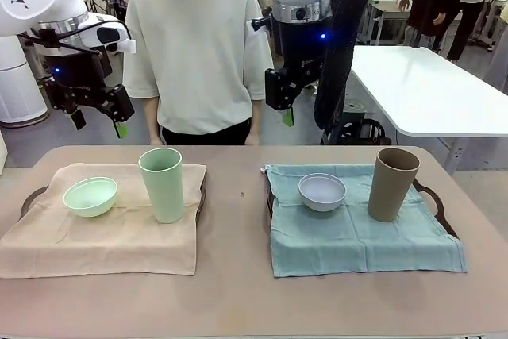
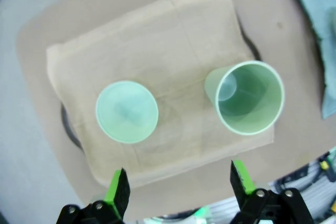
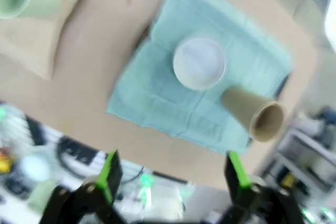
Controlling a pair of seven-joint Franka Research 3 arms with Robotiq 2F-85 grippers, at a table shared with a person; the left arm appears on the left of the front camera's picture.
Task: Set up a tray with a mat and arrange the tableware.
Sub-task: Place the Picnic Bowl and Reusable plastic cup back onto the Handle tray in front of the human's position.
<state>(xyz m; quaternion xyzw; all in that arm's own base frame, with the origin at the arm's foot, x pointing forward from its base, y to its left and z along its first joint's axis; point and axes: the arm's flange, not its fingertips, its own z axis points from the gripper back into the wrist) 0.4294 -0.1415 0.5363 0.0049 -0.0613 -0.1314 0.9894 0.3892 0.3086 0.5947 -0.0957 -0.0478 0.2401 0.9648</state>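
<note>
On the left, a beige mat [image 1: 103, 232] covers a dark tray [image 1: 30, 196] and carries a mint green bowl [image 1: 90, 196] and an upright mint green tumbler [image 1: 161, 184]. On the right, a teal mat [image 1: 357, 240] lies over another tray [image 1: 429, 194], with a pale bluish-white bowl [image 1: 321, 191] and a tan-brown tumbler [image 1: 392, 183] on it. My left gripper [image 1: 99, 125] hangs open high above the left tray, holding nothing; below it I see the bowl [image 2: 126, 111] and tumbler [image 2: 249, 98]. My right gripper [image 1: 286, 117] hovers open above the right tray's bowl [image 3: 199, 62] and tumbler [image 3: 252, 111].
A person [image 1: 198, 45] stands at the far edge of the brown table [image 1: 238, 275], arms down at their sides. A bare strip of table runs between the two trays. A white table [image 1: 429, 85] stands behind on the right.
</note>
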